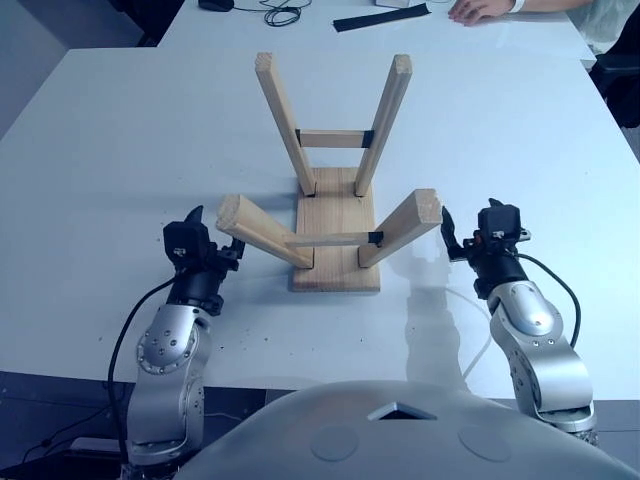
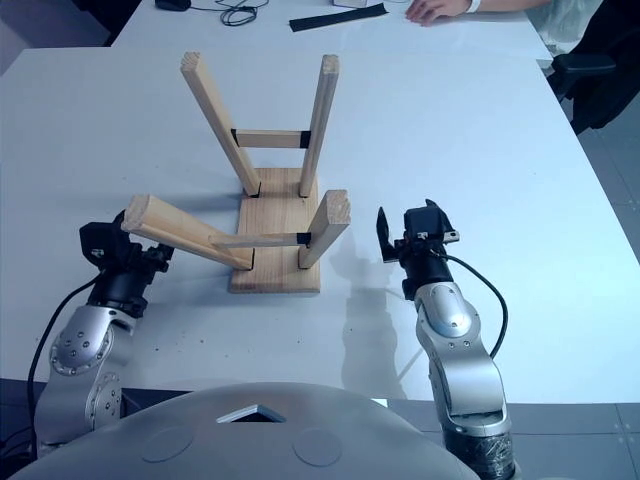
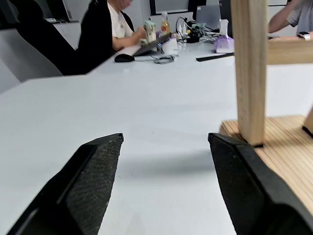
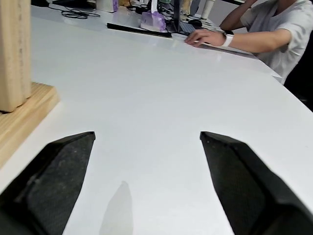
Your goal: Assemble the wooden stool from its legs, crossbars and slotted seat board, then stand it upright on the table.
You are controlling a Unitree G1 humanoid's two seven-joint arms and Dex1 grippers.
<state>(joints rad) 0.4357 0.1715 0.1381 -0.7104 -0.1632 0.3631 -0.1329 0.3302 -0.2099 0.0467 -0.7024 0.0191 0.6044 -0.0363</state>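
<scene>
My left claw (image 3: 165, 138) and right claw (image 4: 146, 134) both hang spread and empty, flanking the stool (image 1: 330, 240). It sits upside down mid-surface (image 1: 120, 150), seat board (image 1: 335, 272) flat, with four legs and both crossbars fitted. I judge only the flip upright remains.

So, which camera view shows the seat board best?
The left eye view: the whole seat board is seen from above, with four legs rising from it. The right eye view shows the same. Each wrist view catches just one corner of it.
</scene>
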